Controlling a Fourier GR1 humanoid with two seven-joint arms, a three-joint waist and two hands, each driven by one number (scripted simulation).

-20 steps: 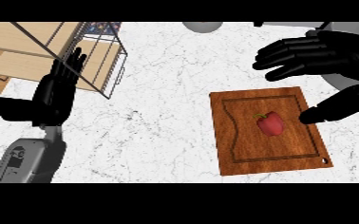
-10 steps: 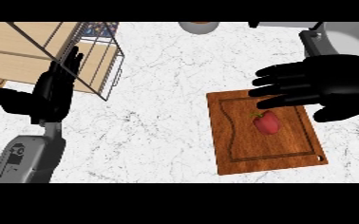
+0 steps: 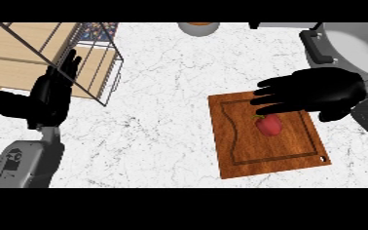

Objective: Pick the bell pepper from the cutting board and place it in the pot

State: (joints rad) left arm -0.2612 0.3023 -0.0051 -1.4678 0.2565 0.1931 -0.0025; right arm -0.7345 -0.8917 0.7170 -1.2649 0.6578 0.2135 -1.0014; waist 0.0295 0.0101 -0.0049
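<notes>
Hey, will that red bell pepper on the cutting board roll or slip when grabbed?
It may roll: the bell pepper looks rounded, lying loose on the flat cutting board. Its skin looks smooth, so it might slip. Small beside the right hand, it is probably light.

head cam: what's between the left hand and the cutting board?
Head view: the wire rack's near corner sits right beside the left hand. From there, only bare counter runs up to the cutting board.

No writing, label, brand, number or sign can be read on anything at the counter [image 3: 173, 107].
</notes>
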